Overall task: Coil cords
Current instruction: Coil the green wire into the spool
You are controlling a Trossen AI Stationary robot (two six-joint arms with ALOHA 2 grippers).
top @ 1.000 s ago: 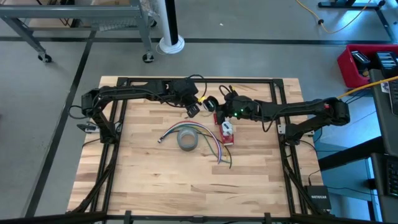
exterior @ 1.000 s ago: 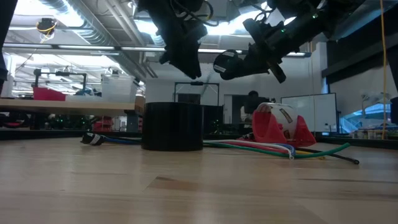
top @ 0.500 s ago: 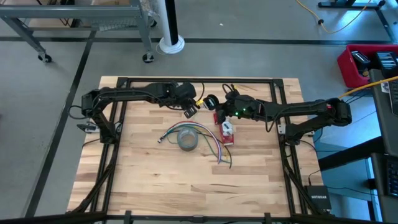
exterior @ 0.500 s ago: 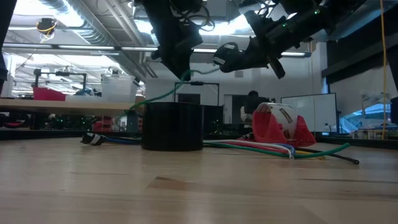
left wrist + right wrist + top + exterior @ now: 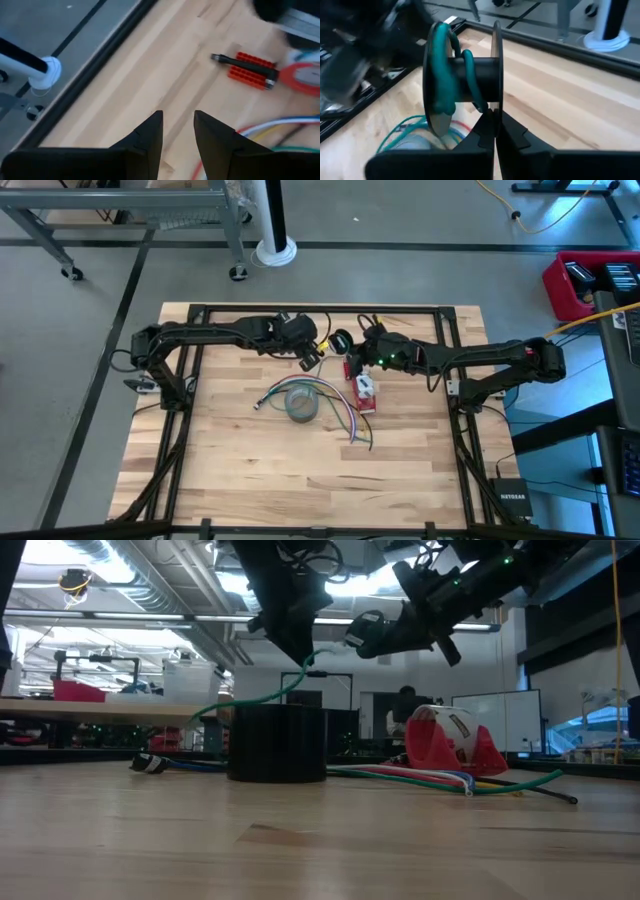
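Since the frame a second before, the left gripper (image 5: pixel 311 357) had barely moved, and a length of green cord (image 5: pixel 262 697) now trailed from it down to the left, where earlier none had shown.

That cord ran from a black spool (image 5: pixel 462 80) — a few turns of green were wound on the spool's core, between its two thin flanges. The spool hung above the far middle of the table (image 5: pixel 230 450), pinched by one flange in the right gripper (image 5: pixel 491 121), whose fingers were clenched tight on the flange's rim. In the low view the spool (image 5: pixel 366 632) sat high above the wood, with the left gripper (image 5: pixel 303 652) just beside it and the cord hanging from the left gripper's tip. The left fingers (image 5: pixel 150 137) stood slightly parted with a gap between them; whether they gripped the cord, the wrist view did not show.

Below lay a grey tape roll (image 5: pixel 301 404), flat on the boards, with a fan of coloured cables (image 5: pixel 345 418) curving around and past it. A red tape dispenser (image 5: pixel 364 392) stood just beside them — nearer the right arm. A small red block with a dark rod (image 5: pixel 250 71) lay on the boards in the left wrist view.
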